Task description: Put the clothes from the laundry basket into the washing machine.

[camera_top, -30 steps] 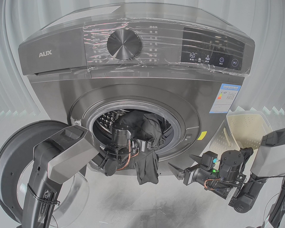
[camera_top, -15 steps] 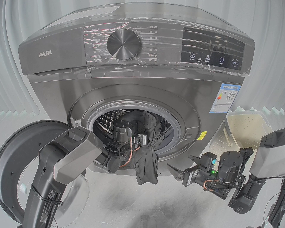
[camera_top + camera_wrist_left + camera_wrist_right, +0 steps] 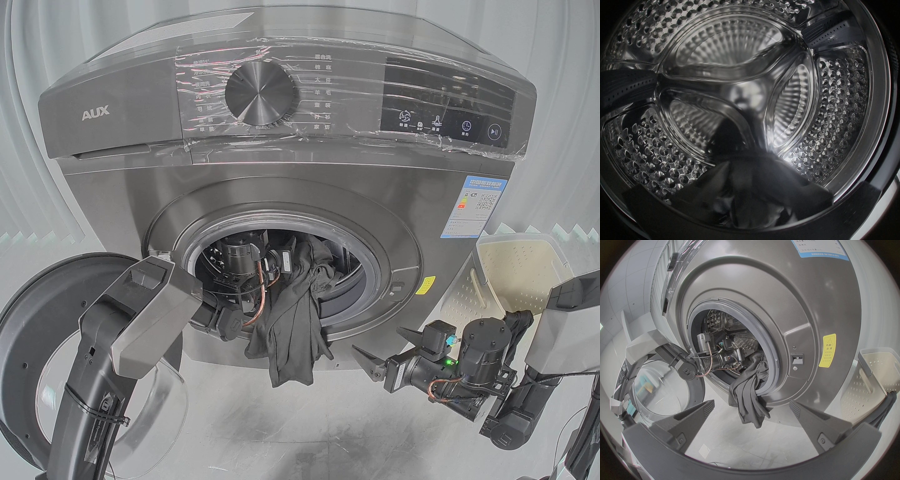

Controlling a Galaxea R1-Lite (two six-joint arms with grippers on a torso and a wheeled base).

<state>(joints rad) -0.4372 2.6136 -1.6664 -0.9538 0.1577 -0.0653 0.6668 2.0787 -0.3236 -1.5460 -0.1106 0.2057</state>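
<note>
— Clothes (image 3: 290, 331) first: where are they?

— I see one dark piece draped over the lower rim of the washing machine (image 3: 300, 181) opening. Its upper part sits inside the mouth, and the rest hangs down the front panel outside.

— And your left gripper (image 3: 282, 262)?

— It is inside the opening, just beside the upper part of that piece, on its left. In my head view the cloth and the wrist cover the tip, so I cannot tell whether it is gripping anything or how wide it stands. My left wrist view looks into the steel drum (image 3: 840, 93), with dark cloth (image 3: 762, 190) bunched along the near edge.

— Right gripper (image 3: 379, 340)?

— Spread wide and holding nothing. It hangs low in front of the machine, below and to the right of the opening. It points toward the hanging cloth but is apart from it.

— The laundry basket (image 3: 519, 269)?

— Cream and perforated, standing beside the machine at the right, near my right arm. The door (image 3: 37, 325) stands swung open on the left.
</note>
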